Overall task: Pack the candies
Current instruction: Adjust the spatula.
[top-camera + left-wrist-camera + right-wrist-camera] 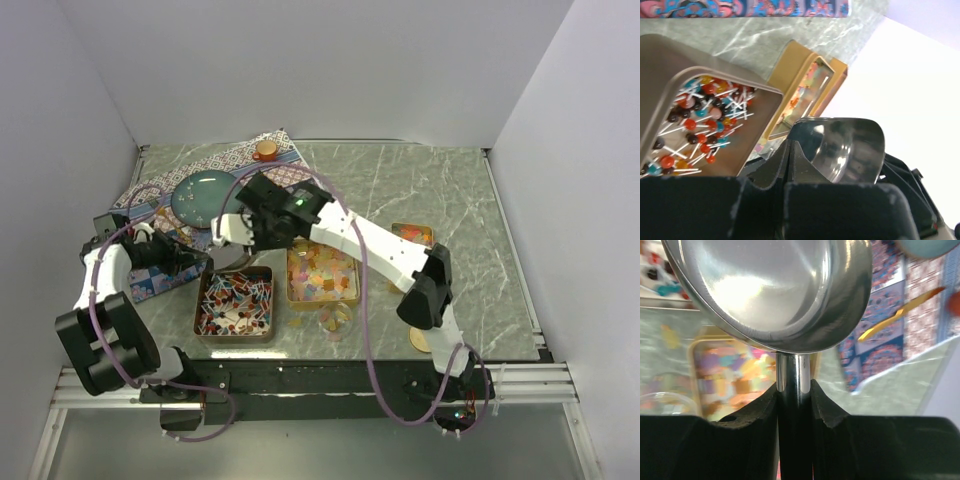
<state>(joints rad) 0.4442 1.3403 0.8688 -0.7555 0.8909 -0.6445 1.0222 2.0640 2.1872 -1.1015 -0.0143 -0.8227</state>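
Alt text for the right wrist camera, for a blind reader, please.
The right hand is shut on the handle of a shiny metal scoop whose bowl fills the upper frame. Behind, blurred, lie a tin of pastel candies and a patterned mat.

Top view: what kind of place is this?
Probably a robot lab cell: bare white walls enclose a marble-look table, with a left arm and right arm bolted to a rail at its near edge.
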